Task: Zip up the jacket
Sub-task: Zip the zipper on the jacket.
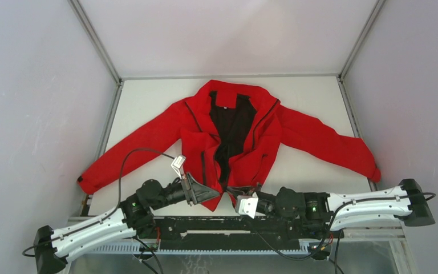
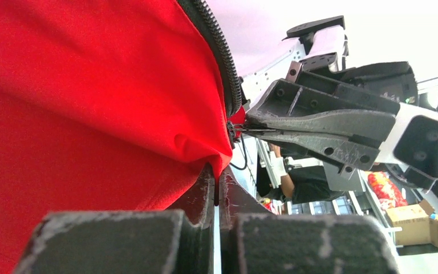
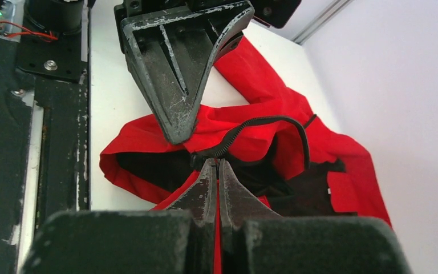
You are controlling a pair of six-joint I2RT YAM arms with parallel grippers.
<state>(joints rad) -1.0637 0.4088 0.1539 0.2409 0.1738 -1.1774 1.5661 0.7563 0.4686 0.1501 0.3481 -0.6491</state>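
Jacket [image 1: 191,128] lies unzipped; we see our left gripper [image 1: 215,196] and right gripper [image 1: 231,194] each pinched shut on its bottom hem.

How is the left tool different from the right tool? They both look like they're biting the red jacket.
The left tool pinches red cloth at the bottom corner of the jacket. The right tool pinches the end of the dark zipper. The left tool reaches in from the left and the right tool from the right, so their tips face each other. Both are black and shut.
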